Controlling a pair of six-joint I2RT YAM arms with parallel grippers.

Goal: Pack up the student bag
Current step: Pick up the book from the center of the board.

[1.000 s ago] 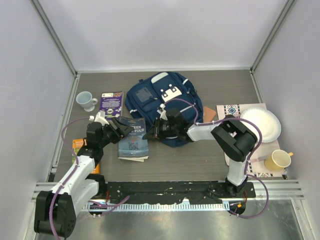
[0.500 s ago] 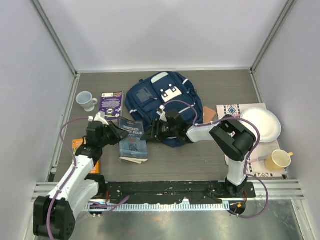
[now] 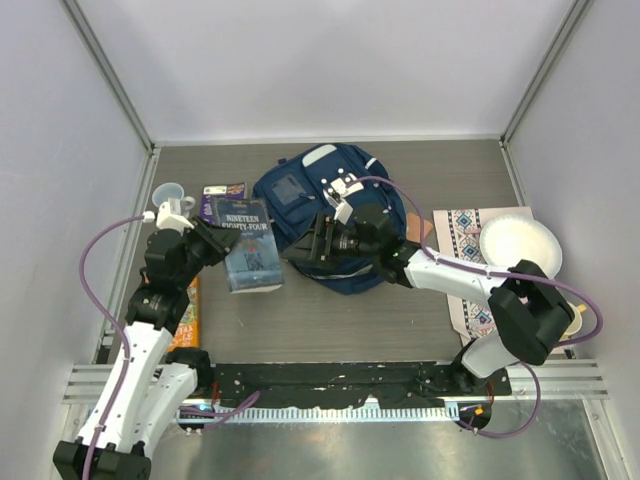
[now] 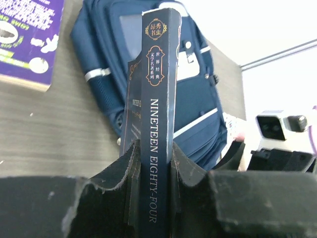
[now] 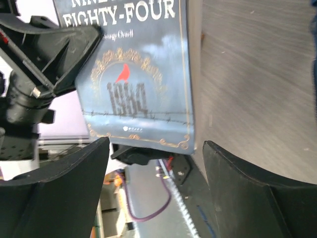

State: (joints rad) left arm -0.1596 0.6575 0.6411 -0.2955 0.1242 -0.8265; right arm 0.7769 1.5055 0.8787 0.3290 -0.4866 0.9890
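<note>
Where left tool point(image 4: 154, 166) clamps book point(image 4: 158, 94) — wrist shows spine.

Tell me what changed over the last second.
The left gripper, shut on the book, lifted it off the table and drew it left, tilted. The elbow of the right arm swung right; the right gripper stayed by the bag, open. Bag and plate kept their places.

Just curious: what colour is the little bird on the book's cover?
Red. The bird on the book shows best in the right wrist view.
</note>
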